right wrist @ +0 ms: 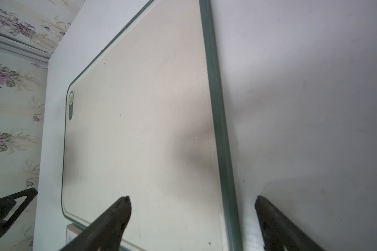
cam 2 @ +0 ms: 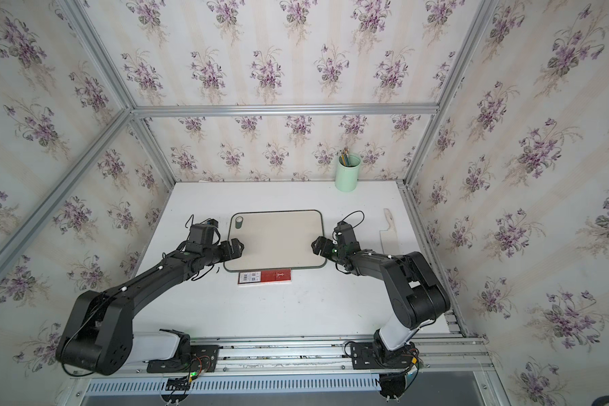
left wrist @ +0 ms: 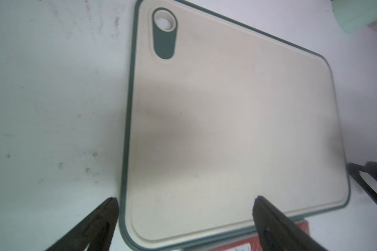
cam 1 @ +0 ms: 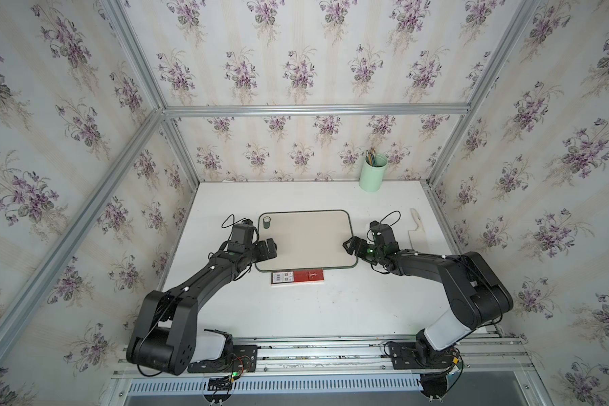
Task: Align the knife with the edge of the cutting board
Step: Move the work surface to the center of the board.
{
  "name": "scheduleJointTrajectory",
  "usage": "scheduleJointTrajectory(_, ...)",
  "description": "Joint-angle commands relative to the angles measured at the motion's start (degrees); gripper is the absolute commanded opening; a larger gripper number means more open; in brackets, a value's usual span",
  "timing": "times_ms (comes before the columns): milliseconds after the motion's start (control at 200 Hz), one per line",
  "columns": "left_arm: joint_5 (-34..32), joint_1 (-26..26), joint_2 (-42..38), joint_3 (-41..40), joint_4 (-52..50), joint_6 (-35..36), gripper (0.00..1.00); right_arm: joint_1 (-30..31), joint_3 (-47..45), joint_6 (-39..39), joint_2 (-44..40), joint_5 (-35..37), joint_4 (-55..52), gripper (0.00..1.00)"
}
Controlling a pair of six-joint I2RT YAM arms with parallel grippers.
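Where the table comes nearest the arm bases, a red box is seen lying flat, its long side set along the near edge of the board. Whether the box touches that edge cannot be told.

The left gripper is placed at the board's near left corner. In the left wrist view its jaws are spread wide. One finger is seen over bare table and the other over the board, so the green rim is straddled. Nothing is held between them.

The right gripper is placed at the board's right edge. In the right wrist view its jaws are likewise spread wide. One finger is seen over the board and the other over the table, with the rim between them. Nothing is gripped, and contact with the surface cannot be judged for this gripper; the left one is held above it.

The knife is found flat on the table beyond the right arm, near the table's right side and well apart from the board. Its blade is turned toward the near side and its handle toward the far wall, roughly parallel to the board's right edge. The same placing is shown in both top views.

A green cup of pencils is set upright at the far edge.
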Motion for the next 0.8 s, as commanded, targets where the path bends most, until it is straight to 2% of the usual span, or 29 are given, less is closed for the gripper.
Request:
scheduleJointTrajectory(0,1.21,1.41,5.61,1.96,0.35,1.22,1.00,-0.05,2.42,-1.15,3.52,2.49,-9.59,0.93)
scheduleJointTrajectory(150,6.23,1.23,11.43,4.03,2.00,1.03,0.98,0.36,1.97,-0.02,4.64,-1.82,-7.88,0.93)
scheduleJointTrajectory(225,9.48,0.56,11.99,3.53,4.09,1.14,0.98,0.78,0.68,0.40,4.08,-3.98,-6.90,0.93)
scheduleJointTrajectory(390,12.30,-3.38,11.81,0.44,5.50,-0.01,0.96,1.86,-3.17,1.20,1.38,-7.16,-4.88,0.93)
scheduleJointTrajectory(490,12.34,-7.04,9.42,-4.66,8.94,-2.13,0.96,3.08,-6.24,2.01,-0.70,-8.18,-3.66,0.92)
scheduleJointTrajectory(644,8.30,-12.79,4.33,-11.03,9.93,-4.42,0.97,5.46,-11.45,2.46,-5.80,-7.32,-2.99,0.92)
scheduleJointTrajectory(794,3.88,-14.51,-2.65,-16.48,8.86,-6.15,0.97,6.28,-15.42,3.15,-10.61,-6.39,-3.39,0.92)
